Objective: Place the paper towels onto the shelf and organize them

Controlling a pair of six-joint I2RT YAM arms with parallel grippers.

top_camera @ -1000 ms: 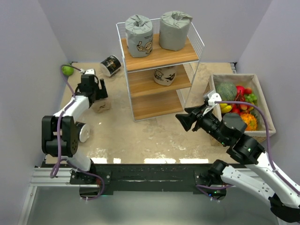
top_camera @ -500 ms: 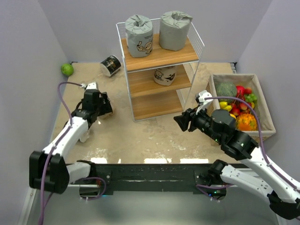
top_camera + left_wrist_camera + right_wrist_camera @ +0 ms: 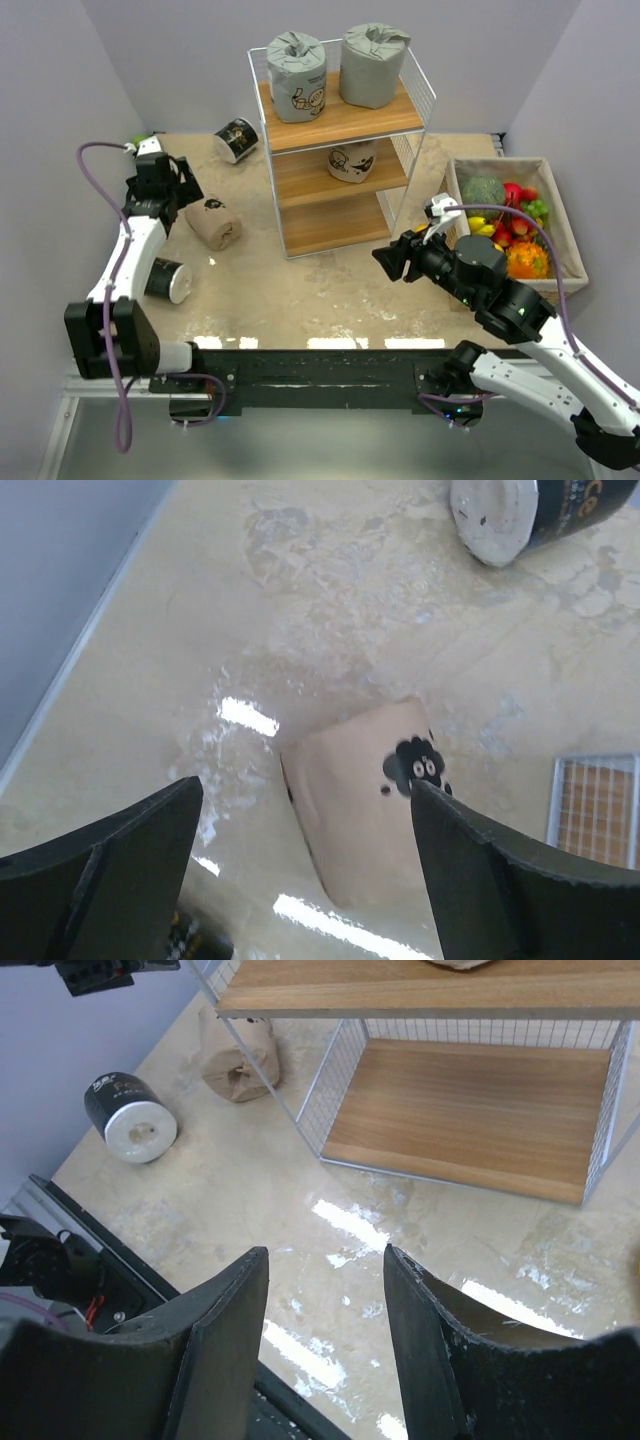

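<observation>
The shelf (image 3: 340, 122) stands mid-table. Two grey paper towels (image 3: 297, 62) (image 3: 373, 65) stand on its top board and a beige printed one (image 3: 351, 160) on the middle board. Another beige roll (image 3: 215, 222) (image 3: 365, 810) (image 3: 238, 1065) lies on its side on the table left of the shelf. My left gripper (image 3: 188, 190) (image 3: 303, 788) hovers open just above it, not touching. One black roll (image 3: 236, 139) (image 3: 520, 515) lies at the back left and another (image 3: 167, 281) (image 3: 130, 1120) beside my left arm. My right gripper (image 3: 385, 258) (image 3: 323, 1253) is open and holds nothing, in front of the shelf's bare bottom board (image 3: 470, 1120).
A woven basket (image 3: 565, 225) of fruit and vegetables stands at the right edge, close behind my right arm. A green fruit (image 3: 140, 139) peeks out by the back left wall. Walls close in the table on the left, back and right.
My left gripper stayed open, rose above the beige roll on the table and shifted slightly left, leaving the roll lying free. The right arm barely shifted.
</observation>
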